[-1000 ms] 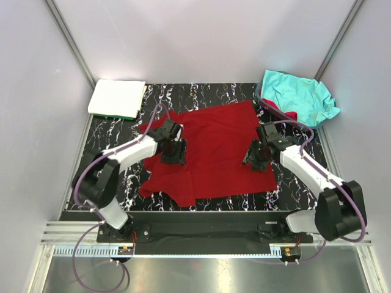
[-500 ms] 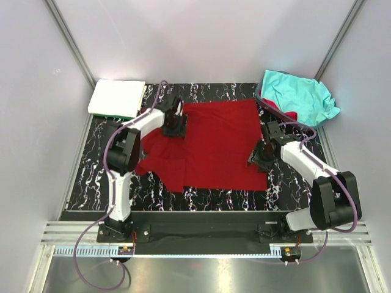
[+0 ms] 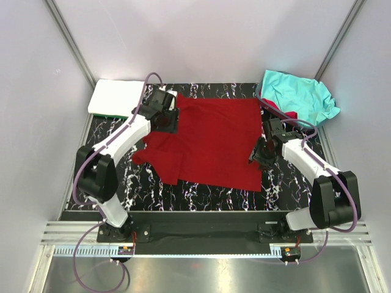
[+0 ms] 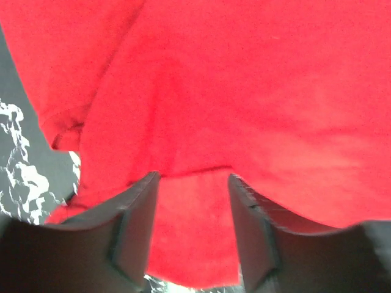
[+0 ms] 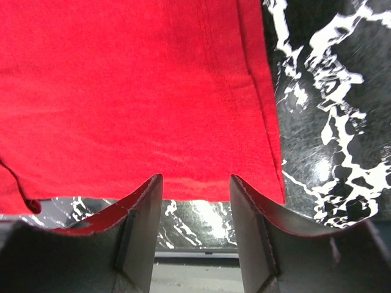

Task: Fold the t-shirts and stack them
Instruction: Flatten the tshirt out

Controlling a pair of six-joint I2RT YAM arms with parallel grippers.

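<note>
Your left fingers [image 4: 131, 238] are spread wide and grip nothing, with red cloth lying between them. The right fingers [image 5: 140, 226] gape the same way over the hem. In the last second the red shirt [image 3: 211, 143] has slid farther up the mat [image 3: 208, 194]. It lies flatter but is not yet folded. It is soft matte knit with a rumpled left sleeve. The turquoise shirt [image 3: 299, 97] sits heaped at the far right.

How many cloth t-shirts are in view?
5: a dark red shirt spread centrally, a crumpled turquoise shirt far right with another red shirt partly showing under it, a folded white shirt atop a folded green shirt far left. Others may be hidden.
</note>
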